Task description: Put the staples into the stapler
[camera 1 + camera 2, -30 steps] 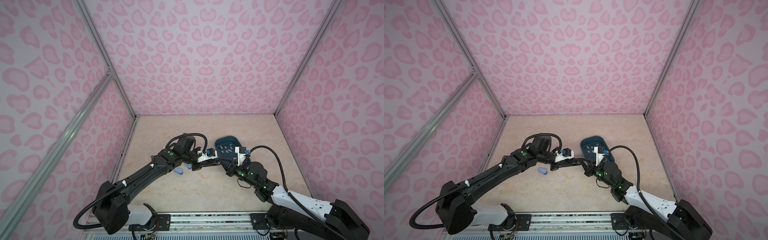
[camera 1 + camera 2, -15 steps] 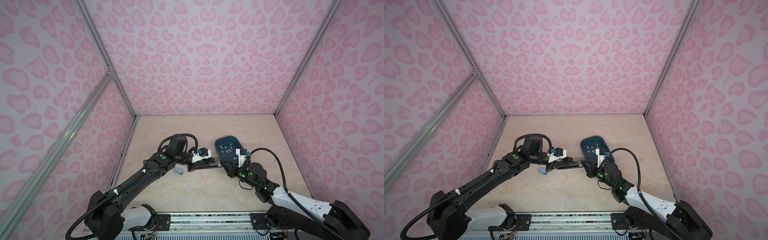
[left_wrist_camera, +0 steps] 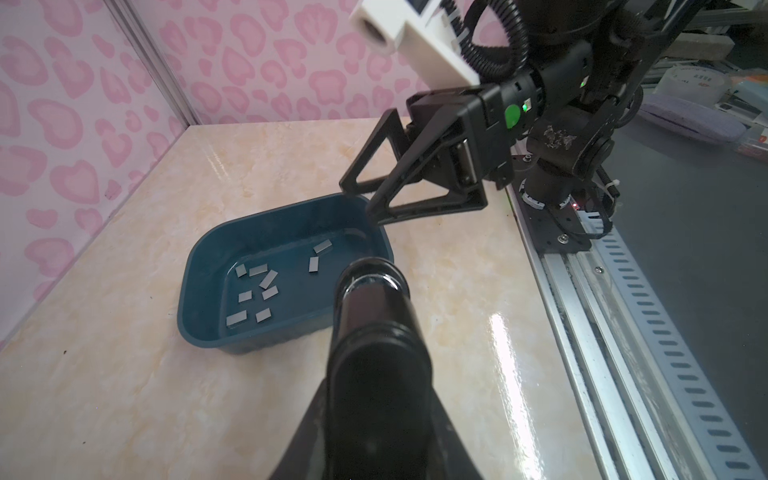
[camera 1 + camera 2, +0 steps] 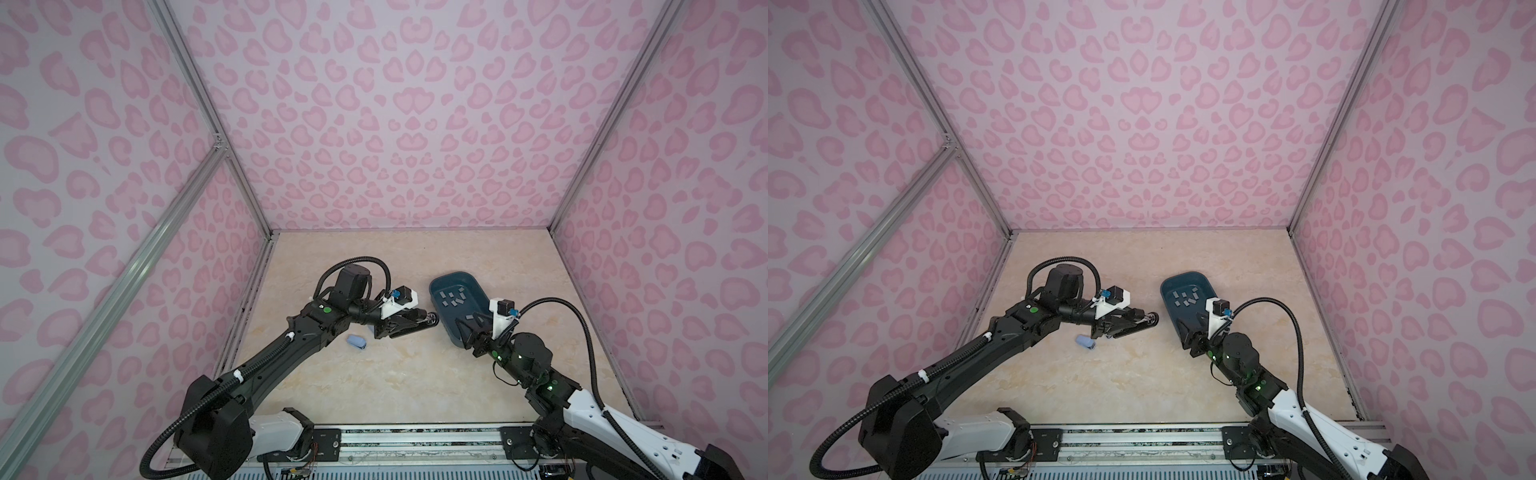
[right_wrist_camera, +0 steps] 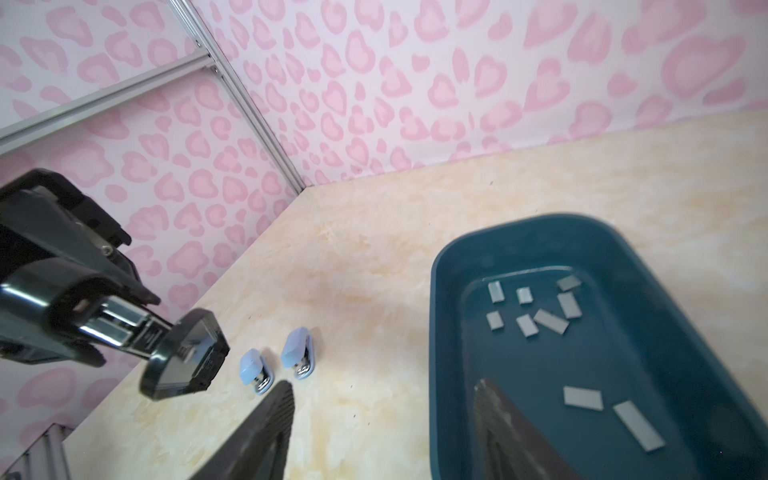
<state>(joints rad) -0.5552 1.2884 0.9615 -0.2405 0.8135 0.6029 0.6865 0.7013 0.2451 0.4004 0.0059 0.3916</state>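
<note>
Black right gripper (image 3: 358,196) hangs wide open, empty, over the wall of the blue tray (image 5: 444,332), staples (image 5: 550,321) lying flat inside. Reckon it could clip that wall or skid off a flat strip; left gripper (image 4: 411,324) clamps the black stapler (image 5: 124,328).

Teal tray (image 3: 203,274) on marble tabletop (image 3: 124,374)
</note>
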